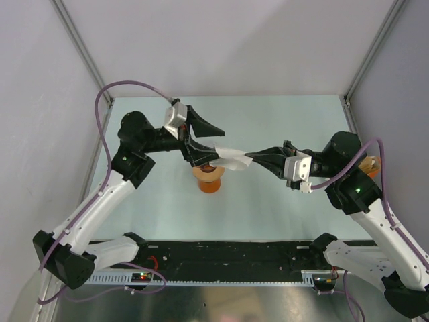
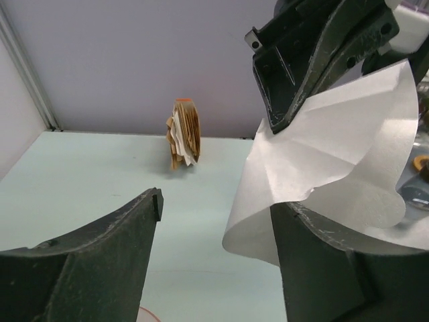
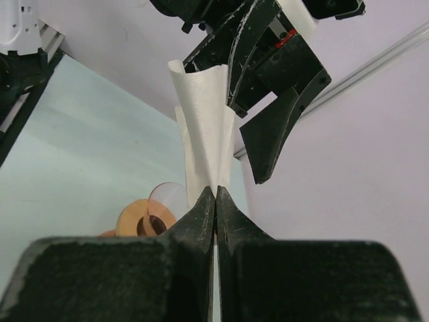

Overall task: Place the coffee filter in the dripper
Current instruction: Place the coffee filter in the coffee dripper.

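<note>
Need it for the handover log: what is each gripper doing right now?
Left gripper: open, gripping nothing.
Right gripper: closed, pinching the coffee filter.

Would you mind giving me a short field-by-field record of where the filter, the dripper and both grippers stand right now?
coffee filter: white paper, held in the air over the dripper, not yet seated in it
dripper: upright on the table, orange base
right gripper: shut, pinching one edge of the coffee filter
left gripper: open, jaws wide apart, the filter draped against one finger
paper stack: tan and white, standing near the right wall
</note>
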`<state>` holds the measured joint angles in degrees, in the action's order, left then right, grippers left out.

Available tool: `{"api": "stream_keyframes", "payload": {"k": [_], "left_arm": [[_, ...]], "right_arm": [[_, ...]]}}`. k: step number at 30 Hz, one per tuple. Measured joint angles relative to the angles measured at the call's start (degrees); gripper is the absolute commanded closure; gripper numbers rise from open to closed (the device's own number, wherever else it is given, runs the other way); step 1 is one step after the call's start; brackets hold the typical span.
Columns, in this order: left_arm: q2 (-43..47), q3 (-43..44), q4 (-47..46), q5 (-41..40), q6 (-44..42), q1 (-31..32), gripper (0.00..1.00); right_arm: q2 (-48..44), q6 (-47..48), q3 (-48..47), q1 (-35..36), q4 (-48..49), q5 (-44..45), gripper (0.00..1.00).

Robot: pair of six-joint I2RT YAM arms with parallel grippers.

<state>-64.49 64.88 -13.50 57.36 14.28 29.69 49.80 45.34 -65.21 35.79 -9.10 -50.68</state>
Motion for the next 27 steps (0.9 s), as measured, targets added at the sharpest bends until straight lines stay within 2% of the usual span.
{"api": "stream_keyframes", "payload": {"k": [5,9,13,15,24,27], "left_arm": [[1.07,0.39,6.19,-0.48,-9.79,1.60,0.38],[2.95,0.39,9.11,-0.68,-16.37,2.43,0.52],[4.52,0.39,10.23,-0.57,-19.47,3.56,0.65],[4.98,0.55,10.38,-0.24,-20.37,3.91,0.68],[4.87,2.05,10.91,1.60,-21.92,4.42,0.52],[4.81,2.05,11.23,1.44,-22.88,4.70,0.49]], "right_arm": [[0.00,-1.99,0.00,0.00,-1.07,-0.74,1.00],[0.11,-3.80,0.00,0.00,-1.81,-0.87,0.98],[0.90,-5.86,-0.07,0.00,-2.43,-0.85,0.95],[1.40,-6.69,-0.09,-0.09,-2.84,-0.85,0.94],[3.06,-11.58,-1.25,-0.79,-2.91,-0.83,0.93],[3.23,-12.79,-1.70,-0.70,-2.80,-0.83,0.94]]}}
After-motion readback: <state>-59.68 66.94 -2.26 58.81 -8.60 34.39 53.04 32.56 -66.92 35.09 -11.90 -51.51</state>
